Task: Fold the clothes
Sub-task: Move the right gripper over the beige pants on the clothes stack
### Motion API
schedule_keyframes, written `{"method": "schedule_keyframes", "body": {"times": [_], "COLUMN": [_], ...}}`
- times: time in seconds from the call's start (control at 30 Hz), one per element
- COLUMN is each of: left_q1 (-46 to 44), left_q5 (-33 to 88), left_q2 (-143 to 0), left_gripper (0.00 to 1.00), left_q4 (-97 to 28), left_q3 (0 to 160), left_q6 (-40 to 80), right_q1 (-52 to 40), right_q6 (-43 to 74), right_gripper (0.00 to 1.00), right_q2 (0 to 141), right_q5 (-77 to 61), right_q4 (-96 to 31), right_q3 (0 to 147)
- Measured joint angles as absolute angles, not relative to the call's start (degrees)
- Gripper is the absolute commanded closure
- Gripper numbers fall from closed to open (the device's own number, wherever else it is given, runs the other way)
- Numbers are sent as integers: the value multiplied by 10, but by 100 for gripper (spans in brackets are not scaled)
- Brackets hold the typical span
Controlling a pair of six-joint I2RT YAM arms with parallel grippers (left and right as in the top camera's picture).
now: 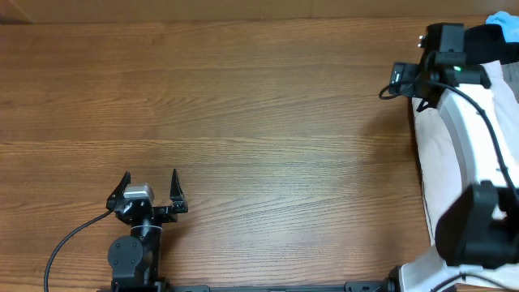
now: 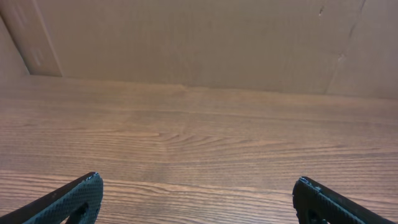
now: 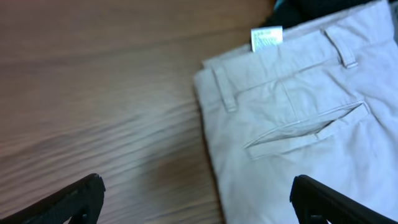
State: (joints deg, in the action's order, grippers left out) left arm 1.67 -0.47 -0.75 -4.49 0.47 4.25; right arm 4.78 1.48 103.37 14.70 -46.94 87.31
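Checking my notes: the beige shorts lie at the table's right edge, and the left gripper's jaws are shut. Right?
Not quite. The left gripper has its jaws open, as the overhead view shows. The shorts do lie at the right edge of the table.

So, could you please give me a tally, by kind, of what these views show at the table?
Shorts: 1
Claws: 2 (left claw, right claw, both open)
Blue object at the frame edge: 1
Black cloth by the shorts: 1
Total: at least 5
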Motion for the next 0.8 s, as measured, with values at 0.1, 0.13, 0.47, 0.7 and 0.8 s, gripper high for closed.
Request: {"method": "schedule_keyframes", "body": {"times": [0.1, 0.13, 0.47, 0.7, 0.8], "left_q1": [17, 17, 17, 17, 17], "left_q5": [-5, -5, -5, -5, -5], "left_q2": [-8, -8, -8, -8, -8], "left_gripper": [0, 0, 0, 0, 0], "left_q4": [-45, -45, -45, -45, -45], "left_q3": [5, 5, 5, 5, 5], "left_q6": [43, 43, 43, 43, 43], "right_q1": [48, 48, 42, 37, 36], "right_q6": [10, 8, -1, -11, -14], "right_gripper": [1, 1, 4, 5, 9], "right_q2": [1080, 1095, 1206, 1249, 1257], "right_q5": [177, 185, 288, 346, 371], "right_q4": [-457, -454, -401, -367, -358], "right_q3": [874, 874, 874, 878, 881]}}
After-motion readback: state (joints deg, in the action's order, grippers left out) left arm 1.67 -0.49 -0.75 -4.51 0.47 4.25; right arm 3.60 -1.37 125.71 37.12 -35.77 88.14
